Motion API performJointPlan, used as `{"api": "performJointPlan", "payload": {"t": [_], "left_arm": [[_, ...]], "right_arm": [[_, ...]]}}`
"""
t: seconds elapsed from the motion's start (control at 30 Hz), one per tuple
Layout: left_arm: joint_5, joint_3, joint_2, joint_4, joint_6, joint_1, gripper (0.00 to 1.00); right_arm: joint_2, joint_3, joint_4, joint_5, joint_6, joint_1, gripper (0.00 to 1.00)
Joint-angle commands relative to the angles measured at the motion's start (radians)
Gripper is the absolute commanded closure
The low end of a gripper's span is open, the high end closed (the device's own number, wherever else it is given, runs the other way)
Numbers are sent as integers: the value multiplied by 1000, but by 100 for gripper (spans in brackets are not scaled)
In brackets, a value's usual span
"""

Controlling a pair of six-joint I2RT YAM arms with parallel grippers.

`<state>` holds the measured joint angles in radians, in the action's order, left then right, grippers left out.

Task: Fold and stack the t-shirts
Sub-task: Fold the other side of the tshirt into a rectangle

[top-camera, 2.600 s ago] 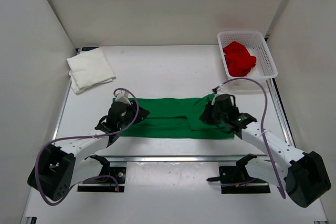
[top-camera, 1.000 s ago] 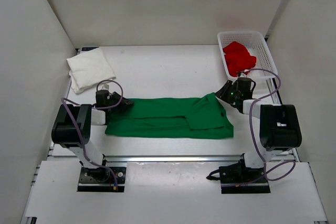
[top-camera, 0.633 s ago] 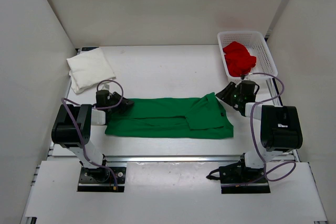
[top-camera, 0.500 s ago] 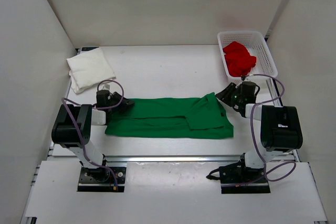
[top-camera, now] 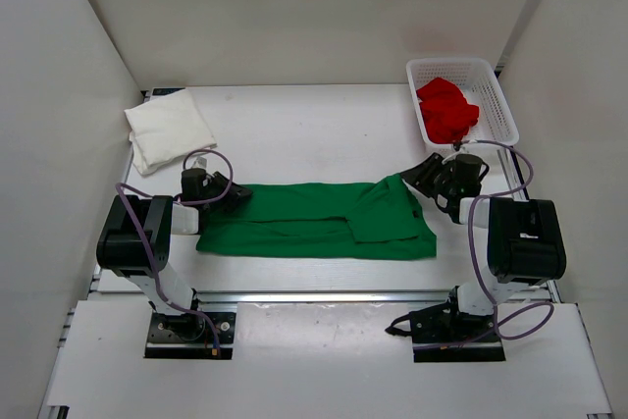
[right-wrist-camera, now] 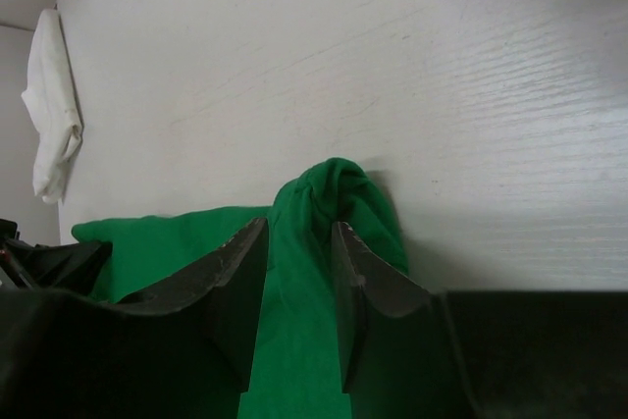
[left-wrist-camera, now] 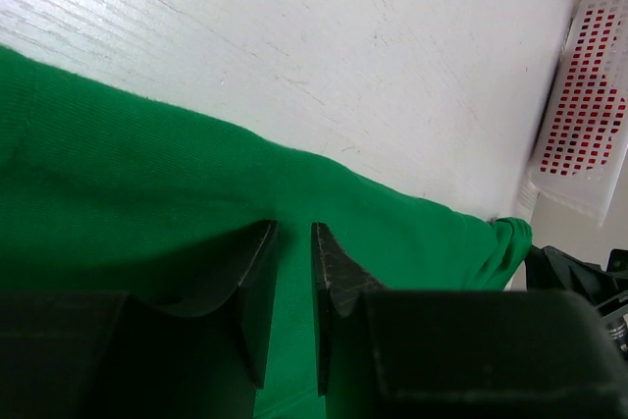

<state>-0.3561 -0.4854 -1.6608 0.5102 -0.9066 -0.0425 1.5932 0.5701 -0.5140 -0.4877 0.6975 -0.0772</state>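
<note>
Green shirt: smooth knit, folded into a long flat band mid-table; white shirt: folded pad, far left; plastic mesh basket, far right, holds the crumpled red shirt; left gripper narrowly parted over the band's left end; right gripper equally narrow at the bunched right corner; neither pinches cloth.

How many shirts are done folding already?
One: the white shirt lies folded at the far left. The green shirt is half folded, left gripper and right gripper at its ends. The red shirt waits crumpled in the basket. No stack yet.
</note>
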Motion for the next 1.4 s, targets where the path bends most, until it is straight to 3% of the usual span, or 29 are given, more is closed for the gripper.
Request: {"api": "performJointPlan", "payload": {"t": [0.0, 0.2, 0.37, 0.6, 1.03, 1.27, 1.3, 1.37], "left_arm": [[3, 5, 22, 2, 12, -5, 68], [-1, 7, 24, 2, 17, -2, 69], [-1, 11, 16, 5, 12, 4, 69], [3, 11, 13, 5, 12, 18, 70], [35, 50, 36, 10, 0, 82, 71], [66, 79, 82, 21, -21, 90, 71], [63, 82, 87, 22, -23, 90, 70], [52, 80, 101, 22, -22, 75, 70]], "right_arm": [[2, 31, -24, -8, -15, 20, 70], [31, 37, -27, -15, -16, 24, 74], [27, 39, -28, 1, -15, 19, 95], [7, 13, -3, 73, -9, -12, 100], [2, -24, 64, 139, -6, -88, 100], [-45, -36, 104, 184, -10, -52, 100], [-58, -41, 100, 179, -13, -64, 98], [-73, -52, 63, 129, -1, -78, 81]]}}
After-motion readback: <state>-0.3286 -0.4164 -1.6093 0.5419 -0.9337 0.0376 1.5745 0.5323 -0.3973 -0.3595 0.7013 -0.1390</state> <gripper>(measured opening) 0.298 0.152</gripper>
